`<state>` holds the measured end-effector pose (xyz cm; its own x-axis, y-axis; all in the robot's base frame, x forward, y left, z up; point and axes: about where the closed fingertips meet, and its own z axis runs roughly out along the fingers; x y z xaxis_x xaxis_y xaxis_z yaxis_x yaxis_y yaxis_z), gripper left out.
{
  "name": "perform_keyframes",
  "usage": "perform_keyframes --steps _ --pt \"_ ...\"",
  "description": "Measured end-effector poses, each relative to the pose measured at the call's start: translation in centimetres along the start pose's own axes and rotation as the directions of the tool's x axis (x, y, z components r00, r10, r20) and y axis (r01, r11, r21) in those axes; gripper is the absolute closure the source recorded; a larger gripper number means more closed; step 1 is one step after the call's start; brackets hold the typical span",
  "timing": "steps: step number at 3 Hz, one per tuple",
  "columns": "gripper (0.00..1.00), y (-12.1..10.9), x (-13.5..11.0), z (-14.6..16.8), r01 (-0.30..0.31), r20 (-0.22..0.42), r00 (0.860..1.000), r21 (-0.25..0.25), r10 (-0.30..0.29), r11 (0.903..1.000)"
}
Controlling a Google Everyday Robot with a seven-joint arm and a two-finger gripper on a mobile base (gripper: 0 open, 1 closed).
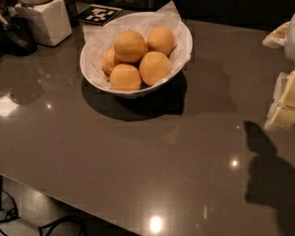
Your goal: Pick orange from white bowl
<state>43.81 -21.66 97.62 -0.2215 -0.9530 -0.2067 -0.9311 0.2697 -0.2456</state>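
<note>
**Jaws:** they are standing wide apart. The gripper [289, 100] is showing only in part.

**Camera view, task item.** Five like oranges are lying piled in the white bowl [183, 53], which is standing on the counter [137, 156] and is lined with crumpled white paper. One orange [130, 46] is riding on top of the pile, left of the bowl's centre, and is touching the fruit around it.

**Handling, as judged.**
- The fruit is looking firm, with moderate weight and a matte skin that should be giving fair friction.
- Being round, it is liable to roll or squirt out of a flat grip.
- Hold is best taken from above, across the widest part of the top orange, where the flanks are standing clear.
- The neighbouring oranges may be shifting as it lifts, and the paper lining could be snagging.

**Camera view, arm pose.**
- The gripper is hanging well to the right of the bowl, apart from it and cut off at the picture's right edge.
- Its pale segments are stacking one above another there.
- A dark shadow [268, 181] is falling on the counter, right of the bowl and nearer the camera.
- No orange is showing at the gripper; the pick is not yet made.
</note>
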Motion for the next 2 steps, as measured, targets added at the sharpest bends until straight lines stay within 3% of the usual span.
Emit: perform_keyframes --steps 1,2 --pt "0.00 0.0 0.0 0.0 0.000 0.000 1.000 0.000 0.000 1.0000" --pt "0.00 -0.7 -1.5 0.4 0.013 -0.066 0.998 0.000 -0.013 0.9999"
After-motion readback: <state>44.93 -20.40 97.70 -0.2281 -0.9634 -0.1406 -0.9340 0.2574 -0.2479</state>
